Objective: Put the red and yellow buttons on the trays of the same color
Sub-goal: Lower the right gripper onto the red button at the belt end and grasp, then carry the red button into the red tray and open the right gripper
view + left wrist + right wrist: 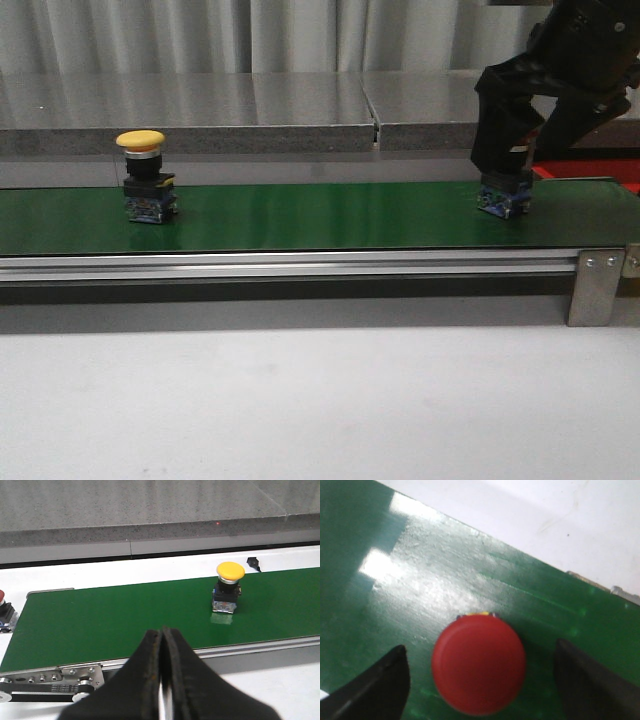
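The red button (pixel 478 663) stands upright on the green belt (pixel 320 215), near its right end, and my right gripper (pixel 480 680) hangs directly over it with its fingers (pixel 375 685) spread wide, one on each side of the cap and not touching it. In the front view only the blue and dark base of this button (pixel 503 198) shows under my right gripper (pixel 505 165), and the red tray (pixel 590 172) lies just behind, partly hidden by the arm. I judge that the button is light and stiff, a hard plastic thing that does not bend. Its domed cap looks smooth and glossy, so I think it can slip if I pinch it on the curved top. The better place to hold seems to be the edge of the cap or the darker body below it, where the sides are straighter. It is also tall on a small base, so a push from one side can tip it. My right arm comes down steeply from above, the wrist pointing at the belt. My left gripper (pixel 162 680) waits high before the near edge of the belt with its fingers pressed together and holding nothing. The yellow button (pixel 229 586) stands upright on the belt, well apart from it, toward the left end of the belt in the front view (pixel 146 176).
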Controlling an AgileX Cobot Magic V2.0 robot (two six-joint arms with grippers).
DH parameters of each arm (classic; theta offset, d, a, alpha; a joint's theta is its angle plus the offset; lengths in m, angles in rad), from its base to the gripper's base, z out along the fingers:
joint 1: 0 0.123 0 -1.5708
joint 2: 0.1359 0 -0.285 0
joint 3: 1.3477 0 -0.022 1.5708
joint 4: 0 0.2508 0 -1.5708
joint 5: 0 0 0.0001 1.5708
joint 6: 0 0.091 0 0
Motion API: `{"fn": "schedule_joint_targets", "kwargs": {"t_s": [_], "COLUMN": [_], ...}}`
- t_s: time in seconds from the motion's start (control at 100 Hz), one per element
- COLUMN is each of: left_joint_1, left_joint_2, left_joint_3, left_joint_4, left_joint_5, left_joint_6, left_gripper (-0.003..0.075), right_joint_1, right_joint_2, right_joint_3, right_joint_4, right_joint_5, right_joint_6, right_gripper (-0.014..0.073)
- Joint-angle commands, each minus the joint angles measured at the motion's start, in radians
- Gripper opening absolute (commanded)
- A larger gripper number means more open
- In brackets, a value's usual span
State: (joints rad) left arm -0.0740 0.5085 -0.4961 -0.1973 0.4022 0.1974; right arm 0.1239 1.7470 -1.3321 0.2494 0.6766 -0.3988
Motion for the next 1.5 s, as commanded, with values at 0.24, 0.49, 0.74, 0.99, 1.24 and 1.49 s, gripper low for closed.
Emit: {"fn": "schedule_joint_targets", "kwargs": {"t_s": [0.24,0.49,0.74,0.99,1.24,1.49], "left_joint_1": [-0.006,-0.006,-0.006,-0.006,-0.006,-0.006], "left_joint_2": [0.001,0.001,0.001,0.001,0.001,0.001], "left_joint_3": [-0.027,-0.027,-0.027,-0.027,-0.027,-0.027], "left_joint_4": [-0.015,-0.015,-0.015,-0.015,-0.015,-0.015], "left_joint_5": [-0.073,-0.073,-0.073,-0.073,-0.073,-0.073], "left_joint_6": [0.000,0.000,0.000,0.000,0.000,0.000], "left_gripper": [-0.0019,-0.0019,-0.0019,-0.0019,-0.0019,-0.0019], "right_joint_1": [-0.003,-0.094,-0.251,-0.332,-0.338,-0.340], "right_joint_2": [-0.019,-0.018,0.049,0.238,0.400,0.478], "right_joint_3": [-0.071,-0.194,-0.387,-0.589,-0.719,-0.760], "right_joint_4": [-0.003,-0.015,-0.012,0.044,0.065,0.065], "right_joint_5": [0.018,0.062,0.063,0.070,0.059,0.021], "right_joint_6": [-0.009,-0.009,-0.009,-0.009,-0.009,-0.009], "right_gripper": [0.0062,0.0057,0.0057,0.0057,0.0057,0.0057]}}
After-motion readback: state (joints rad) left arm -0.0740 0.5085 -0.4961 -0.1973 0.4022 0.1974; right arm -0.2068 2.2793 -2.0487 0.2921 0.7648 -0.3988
